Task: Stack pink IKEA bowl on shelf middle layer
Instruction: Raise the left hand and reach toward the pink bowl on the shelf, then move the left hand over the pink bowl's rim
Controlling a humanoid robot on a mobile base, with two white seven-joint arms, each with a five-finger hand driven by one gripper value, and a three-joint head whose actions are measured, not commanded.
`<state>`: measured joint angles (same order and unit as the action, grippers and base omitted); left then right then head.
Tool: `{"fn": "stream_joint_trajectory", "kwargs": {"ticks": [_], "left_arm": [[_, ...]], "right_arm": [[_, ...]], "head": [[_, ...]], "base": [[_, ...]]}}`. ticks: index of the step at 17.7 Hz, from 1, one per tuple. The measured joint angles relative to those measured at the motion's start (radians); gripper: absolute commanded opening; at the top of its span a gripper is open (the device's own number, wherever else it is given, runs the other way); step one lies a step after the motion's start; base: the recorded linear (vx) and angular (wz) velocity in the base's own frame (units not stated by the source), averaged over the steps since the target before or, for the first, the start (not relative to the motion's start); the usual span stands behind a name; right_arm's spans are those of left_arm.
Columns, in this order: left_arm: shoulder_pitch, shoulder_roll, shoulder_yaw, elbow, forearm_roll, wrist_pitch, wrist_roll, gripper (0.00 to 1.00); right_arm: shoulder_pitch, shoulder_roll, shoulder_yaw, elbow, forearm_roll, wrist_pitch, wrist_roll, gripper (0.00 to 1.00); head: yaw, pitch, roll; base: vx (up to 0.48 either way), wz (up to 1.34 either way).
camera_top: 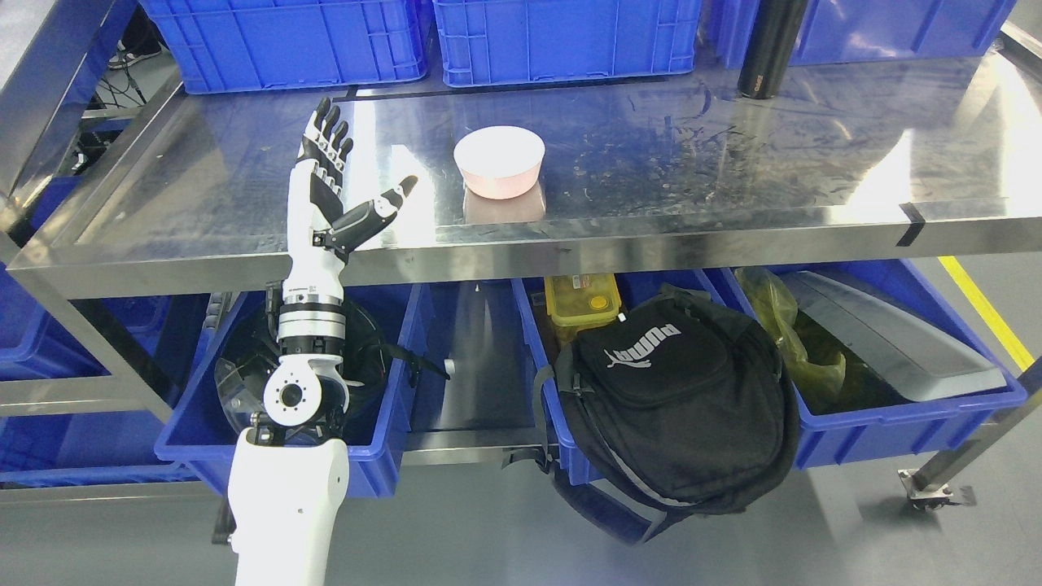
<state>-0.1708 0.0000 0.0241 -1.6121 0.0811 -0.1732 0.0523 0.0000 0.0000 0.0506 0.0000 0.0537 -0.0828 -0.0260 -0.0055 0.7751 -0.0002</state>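
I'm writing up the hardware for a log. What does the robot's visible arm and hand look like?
Only the left arm shows. Its forearm shell is smooth glossy white, ending in a round grey joint with a ring of small holes. Above that sits a wrist cuff banded in silver and black. The left hand has a white back and black, segmented fingers with pale patches on the thumb. No loose cables are visible.

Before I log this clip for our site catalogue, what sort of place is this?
Probably a lab or workshop storeroom: a stainless steel shelf holding one pink bowl, blue plastic crates above and below, and a black backpack parked in one crate.
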Motion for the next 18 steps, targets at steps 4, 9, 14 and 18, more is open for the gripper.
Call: {"fn": "stream_joint_trajectory", "kwargs": {"ticks": [4, 9, 14, 18], "left_arm": [[-0.005, 0.000, 0.006, 0.001, -0.024, -0.011, -0.003, 1.00], [-0.028, 0.016, 0.012, 0.002, -0.033, -0.055, -0.006, 1.00], [-0.093, 0.109, 0.012, 0.002, -0.055, -0.058, -0.225, 1.00], [-0.162, 0.186, 0.002, 0.002, -0.201, -0.062, -0.528, 0.96]], "right_arm": [[0.000, 0.000, 0.000, 0.000, 0.000, 0.000, 0.000, 1.00], [0.000, 0.000, 0.000, 0.000, 0.000, 0.000, 0.000, 1.00], [0.000, 0.000, 0.000, 0.000, 0.000, 0.000, 0.000, 1.00], [0.000, 0.000, 0.000, 0.000, 0.000, 0.000, 0.001, 1.00]], "head": [[0.0000, 0.000, 0.000], [0.0000, 0.000, 0.000], [0.0000, 0.000, 0.000], [0.0000, 0.000, 0.000]], "base": [[0.014, -0.03], [0.050, -0.08], [0.088, 0.02], [0.090, 0.06]]}}
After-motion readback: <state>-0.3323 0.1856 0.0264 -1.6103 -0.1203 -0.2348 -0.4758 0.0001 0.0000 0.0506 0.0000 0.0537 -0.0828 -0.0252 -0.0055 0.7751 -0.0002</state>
